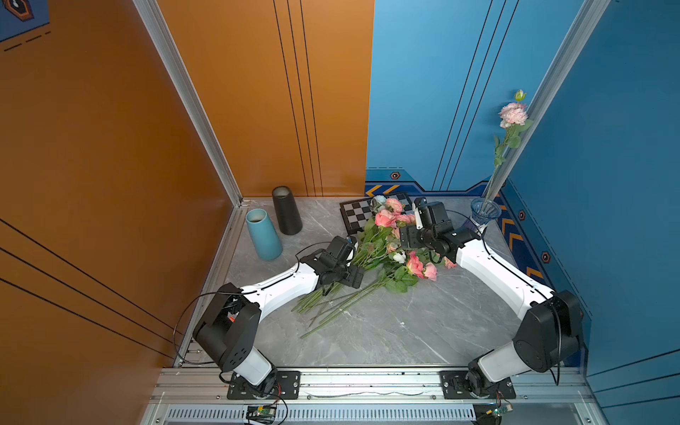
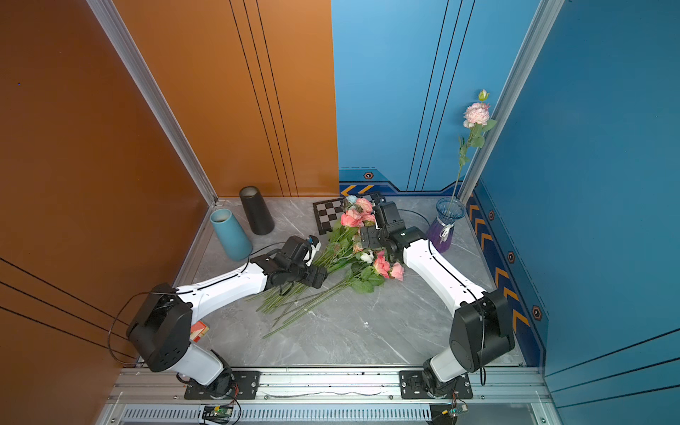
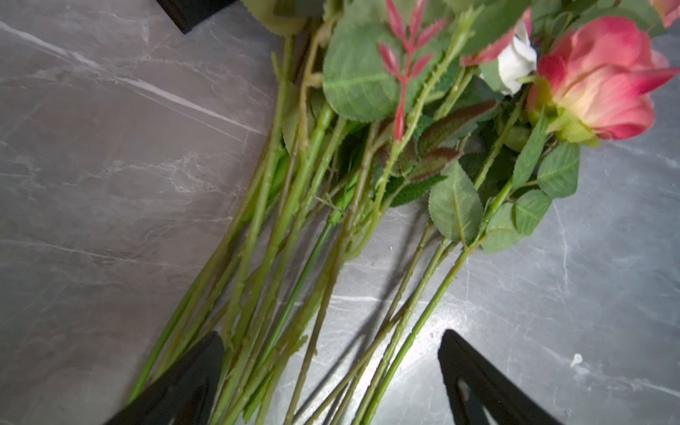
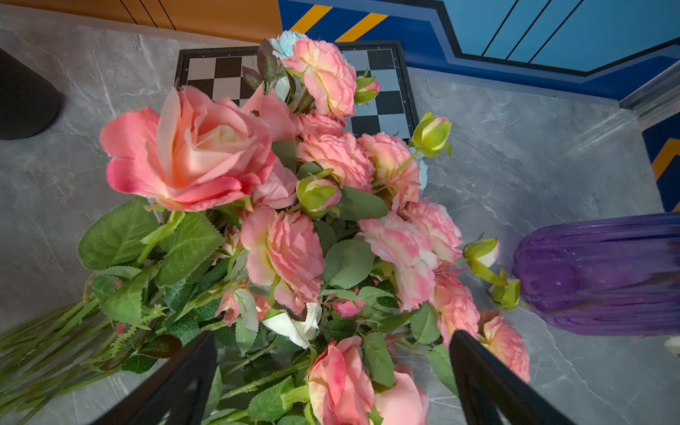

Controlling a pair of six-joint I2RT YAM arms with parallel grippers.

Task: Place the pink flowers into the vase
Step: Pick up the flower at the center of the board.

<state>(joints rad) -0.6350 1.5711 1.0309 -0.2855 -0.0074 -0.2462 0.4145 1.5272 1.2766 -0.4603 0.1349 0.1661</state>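
Note:
A bunch of pink flowers lies on the grey marble table, blooms toward the back, green stems fanning toward the front left. My left gripper hangs open low over the stems, several of them lying between its jaws. My right gripper stands open just above the blooms, a pink rose below its jaws, untouched. At the back right the blue-and-purple glass vase holds a single tall pink flower.
A teal vase and a black vase stand at the back left. A chessboard lies under the bunch's heads. A white rose and pale blue blossoms are mixed into the bunch. Walls close three sides.

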